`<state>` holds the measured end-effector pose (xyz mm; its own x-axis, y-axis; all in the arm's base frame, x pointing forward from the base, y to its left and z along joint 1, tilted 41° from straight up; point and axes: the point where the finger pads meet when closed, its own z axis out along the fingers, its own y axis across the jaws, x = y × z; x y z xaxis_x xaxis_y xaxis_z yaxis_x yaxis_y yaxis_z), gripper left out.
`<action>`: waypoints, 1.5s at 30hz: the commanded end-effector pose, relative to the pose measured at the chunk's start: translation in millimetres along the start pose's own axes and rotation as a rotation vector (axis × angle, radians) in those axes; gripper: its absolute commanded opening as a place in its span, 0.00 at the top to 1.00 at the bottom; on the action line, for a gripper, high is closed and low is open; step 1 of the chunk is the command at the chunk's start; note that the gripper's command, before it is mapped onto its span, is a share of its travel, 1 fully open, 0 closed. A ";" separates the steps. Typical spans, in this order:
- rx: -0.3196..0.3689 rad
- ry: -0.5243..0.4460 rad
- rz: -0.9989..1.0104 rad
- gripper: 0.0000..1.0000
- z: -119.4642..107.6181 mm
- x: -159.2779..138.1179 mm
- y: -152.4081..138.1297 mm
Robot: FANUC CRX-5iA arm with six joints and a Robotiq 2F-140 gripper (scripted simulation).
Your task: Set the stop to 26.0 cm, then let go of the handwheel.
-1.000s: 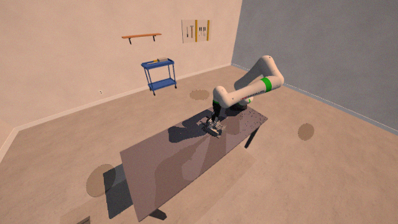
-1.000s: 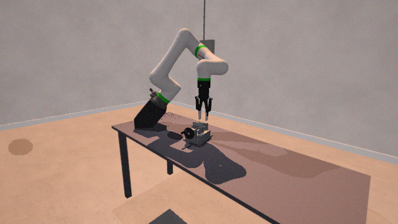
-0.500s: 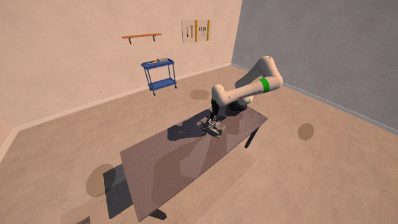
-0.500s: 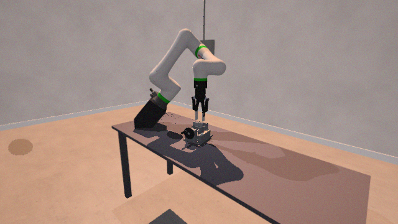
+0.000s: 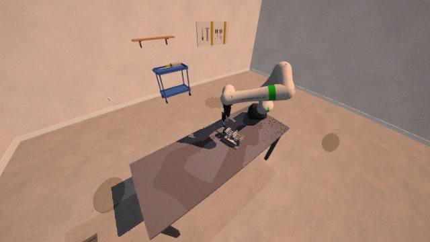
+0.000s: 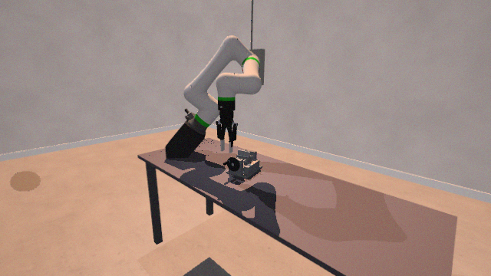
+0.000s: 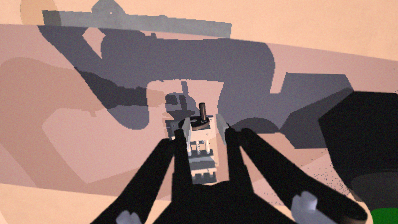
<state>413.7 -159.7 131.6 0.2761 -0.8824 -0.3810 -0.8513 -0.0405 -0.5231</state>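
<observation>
The small grey stop mechanism point(image 5: 230, 138) sits on the table near the robot's base. It also shows in the exterior view point(image 6: 244, 165) and in the wrist view point(image 7: 200, 150). Its black handwheel point(image 6: 232, 165) faces the table's front edge, and in the wrist view point(image 7: 202, 118) it shows edge-on with its crank knob sticking up. My gripper point(image 6: 226, 147) hangs point-down a short way above the mechanism, over the handwheel and apart from it. The fingers stand partly open with nothing between them. The scale reading is too small to tell.
The arm's dark base point(image 6: 183, 142) stands on the table's end beside the mechanism. A long brown table top point(image 5: 201, 168) stretches away from it. A blue cart point(image 5: 172, 81) stands far off by the wall.
</observation>
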 end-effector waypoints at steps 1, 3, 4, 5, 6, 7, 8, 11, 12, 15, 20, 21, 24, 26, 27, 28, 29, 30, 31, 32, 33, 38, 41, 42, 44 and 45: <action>0.002 -0.006 -0.002 0.67 0.6 7.7 1.8; 0.002 -0.006 -0.002 0.67 0.6 7.7 1.8; 0.002 -0.006 -0.002 0.67 0.6 7.7 1.8; 0.002 -0.006 -0.002 0.67 0.6 7.7 1.8; 0.002 -0.006 -0.002 0.67 0.6 7.7 1.8; 0.002 -0.006 -0.002 0.67 0.6 7.7 1.8; 0.002 -0.006 -0.002 0.67 0.8 7.7 1.8; 0.002 -0.006 -0.002 0.67 5.9 7.7 1.8; 0.002 -0.006 -0.002 0.67 8.7 7.7 1.8; 0.002 -0.006 -0.002 0.67 13.0 7.7 1.8; 0.002 -0.006 -0.002 0.67 14.0 7.7 1.8; 0.002 -0.006 -0.002 0.67 14.0 7.7 1.8; 0.002 -0.006 -0.002 0.67 14.0 7.7 1.8; 0.002 -0.006 -0.002 0.67 14.1 7.7 1.8; 0.002 -0.006 -0.002 0.67 14.4 7.7 1.8; 0.002 -0.006 -0.002 0.67 14.8 7.7 1.8; 0.002 -0.006 -0.002 0.67 15.5 7.7 1.8; 0.002 -0.006 -0.002 0.67 16.5 7.6 1.8; 0.002 -0.006 -0.002 0.67 17.7 7.6 1.8; 0.002 -0.006 -0.002 0.67 17.7 7.6 1.8; 0.002 -0.006 -0.002 0.67 17.7 7.6 1.8; 0.002 -0.006 -0.002 0.67 28.4 7.6 1.8; 0.002 -0.006 -0.002 0.67 37.9 7.5 1.8; 0.002 -0.006 -0.002 0.67 41.3 7.5 1.8; 0.002 -0.006 -0.002 0.67 48.5 7.5 1.8; 0.002 -0.006 -0.002 0.67 52.2 7.4 1.8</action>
<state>433.2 -145.8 94.9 0.2806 -0.8794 -0.3845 -0.8502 -0.0418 -0.5248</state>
